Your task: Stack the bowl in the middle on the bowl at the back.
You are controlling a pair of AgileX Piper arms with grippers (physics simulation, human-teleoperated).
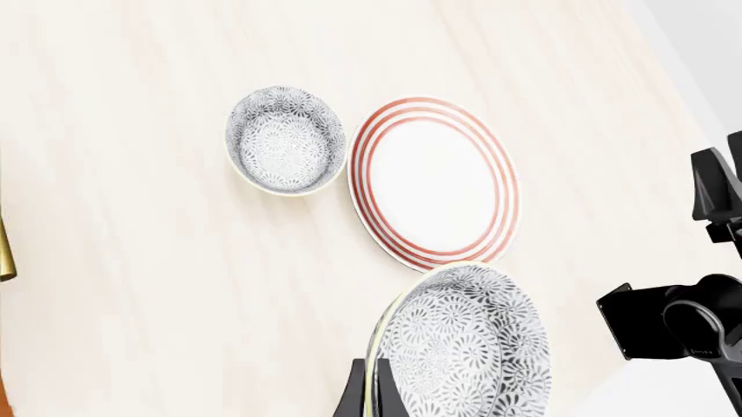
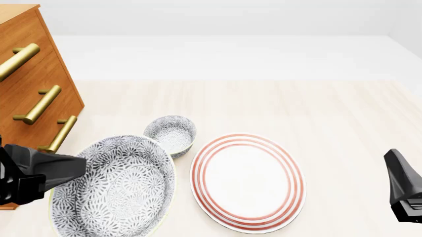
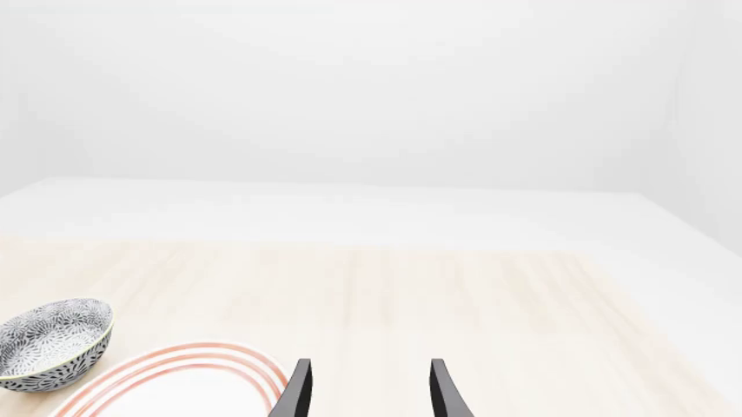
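The bowl in the middle (image 2: 115, 190), wide with a grey-black floral pattern and a cream rim, hangs tilted above the table at the front left. My left gripper (image 2: 66, 168) is shut on its rim, and its dark fingers (image 1: 368, 391) clamp the bowl's (image 1: 464, 347) edge. The bowl at the back (image 2: 171, 133), smaller and deeper with the same pattern, stands on the table beyond the held bowl; it also shows as the small bowl (image 1: 285, 139) (image 3: 52, 340) in both wrist views. My right gripper (image 3: 371, 389) is open and holds nothing, low at the front right (image 2: 403, 190).
A large white plate with red rings (image 2: 247, 181) lies right of both bowls, close to the back bowl. A wooden drawer cabinet with brass handles (image 2: 33, 79) stands at the left edge. The right arm (image 1: 684, 317) shows beside the plate (image 1: 435, 181).
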